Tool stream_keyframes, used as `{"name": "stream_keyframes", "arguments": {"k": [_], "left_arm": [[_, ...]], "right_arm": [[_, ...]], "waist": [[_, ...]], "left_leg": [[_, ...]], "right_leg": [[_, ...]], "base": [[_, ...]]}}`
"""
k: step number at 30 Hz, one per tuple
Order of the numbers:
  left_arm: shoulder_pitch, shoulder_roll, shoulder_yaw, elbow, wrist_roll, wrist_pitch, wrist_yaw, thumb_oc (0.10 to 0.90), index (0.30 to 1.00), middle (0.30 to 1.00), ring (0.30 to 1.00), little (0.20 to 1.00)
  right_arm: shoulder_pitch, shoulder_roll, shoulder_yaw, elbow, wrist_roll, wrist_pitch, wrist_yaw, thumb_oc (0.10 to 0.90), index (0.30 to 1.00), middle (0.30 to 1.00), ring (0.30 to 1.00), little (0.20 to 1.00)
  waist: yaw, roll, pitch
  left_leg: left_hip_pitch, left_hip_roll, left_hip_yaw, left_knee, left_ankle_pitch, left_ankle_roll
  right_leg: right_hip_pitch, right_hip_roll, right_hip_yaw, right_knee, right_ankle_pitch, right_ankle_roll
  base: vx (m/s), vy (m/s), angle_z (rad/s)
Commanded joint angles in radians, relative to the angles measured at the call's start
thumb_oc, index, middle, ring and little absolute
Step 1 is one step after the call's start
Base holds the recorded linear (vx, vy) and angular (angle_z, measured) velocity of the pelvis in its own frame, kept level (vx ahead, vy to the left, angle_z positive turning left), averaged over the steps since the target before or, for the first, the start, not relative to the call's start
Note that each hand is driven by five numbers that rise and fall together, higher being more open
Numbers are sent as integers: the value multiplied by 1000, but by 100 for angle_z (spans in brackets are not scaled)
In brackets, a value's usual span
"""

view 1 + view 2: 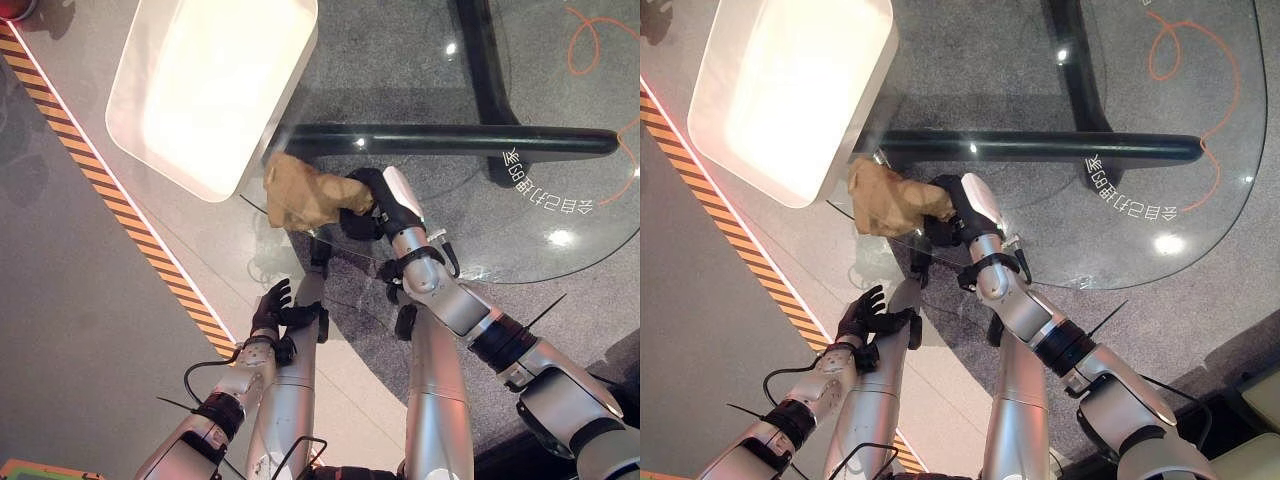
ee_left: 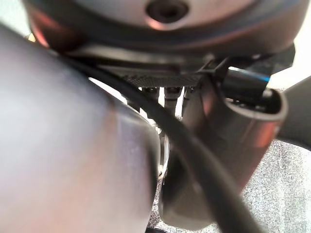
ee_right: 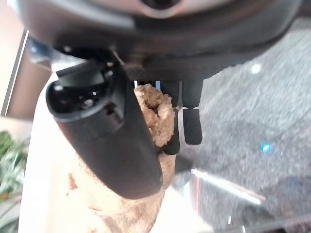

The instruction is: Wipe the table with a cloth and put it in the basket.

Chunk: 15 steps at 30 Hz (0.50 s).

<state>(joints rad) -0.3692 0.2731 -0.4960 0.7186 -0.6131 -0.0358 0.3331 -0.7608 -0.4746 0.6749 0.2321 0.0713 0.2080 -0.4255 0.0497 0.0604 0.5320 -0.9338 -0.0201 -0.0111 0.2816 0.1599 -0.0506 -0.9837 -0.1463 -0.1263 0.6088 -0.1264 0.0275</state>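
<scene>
A crumpled tan cloth (image 1: 300, 195) hangs over the near left edge of the glass table (image 1: 540, 250), just beside the white basket (image 1: 130, 120). My right hand (image 1: 375, 200) is shut on the cloth's right end. In the right wrist view its thumb (image 3: 112, 141) and fingers (image 3: 192, 124) curl round the cloth (image 3: 155, 116). The basket is a large white tub standing off the table's left edge, and its inside looks bare. My left hand (image 1: 275, 310) hangs level with the table edge, with relaxed fingers and nothing in it.
Through the glass shows the table's black base (image 1: 450, 140). A yellow-and-black striped tape (image 1: 100, 180) runs slantwise across the floor on the left. An orange line is printed on the glass at the far right.
</scene>
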Motion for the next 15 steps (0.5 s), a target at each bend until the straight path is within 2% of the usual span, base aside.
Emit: {"name": "stream_keyframes", "arguments": {"k": [1,5,8,11,15], "left_arm": [[120,-51,-31,9,-3,-8,4,800,900,900,900,900],[128,-52,-24,14,3,-16,3,800,900,900,900,900],[141,-52,-16,15,16,-23,2,800,900,900,900,900],[152,-44,-10,16,12,-37,-1,800,900,900,900,900],[158,-38,-11,15,8,-46,-1,800,900,900,900,900]], "right_arm": [[-15,0,-62,-173,-65,-20,-84,100,300,300,300,200],[-15,-22,-99,-143,-72,22,-146,100,300,300,300,200],[5,-35,-147,-115,-20,26,-223,100,300,300,300,200],[25,-54,-215,-68,34,18,-295,100,300,300,300,200],[38,-82,-288,6,151,-43,-362,100,300,300,300,200]], "waist": [[-15,15,-12],[-16,12,-12],[-18,7,-12],[-22,0,-12],[-25,-2,-12]], "left_leg": [[-23,-49,76,204,-221,48],[-24,-47,76,204,-224,49],[-26,-46,74,206,-228,50],[-25,-45,73,208,-233,50],[-23,-43,73,208,-239,51]], "right_leg": [[-1,44,-4,-183,156,56],[-1,44,-4,-184,156,56],[-3,46,-3,-184,158,56],[-1,50,-1,-187,160,56],[1,54,3,-191,162,56]], "base": [[0,0,0],[0,0,0],[3,-21,0],[0,0,0],[6,-7,-4]]}}
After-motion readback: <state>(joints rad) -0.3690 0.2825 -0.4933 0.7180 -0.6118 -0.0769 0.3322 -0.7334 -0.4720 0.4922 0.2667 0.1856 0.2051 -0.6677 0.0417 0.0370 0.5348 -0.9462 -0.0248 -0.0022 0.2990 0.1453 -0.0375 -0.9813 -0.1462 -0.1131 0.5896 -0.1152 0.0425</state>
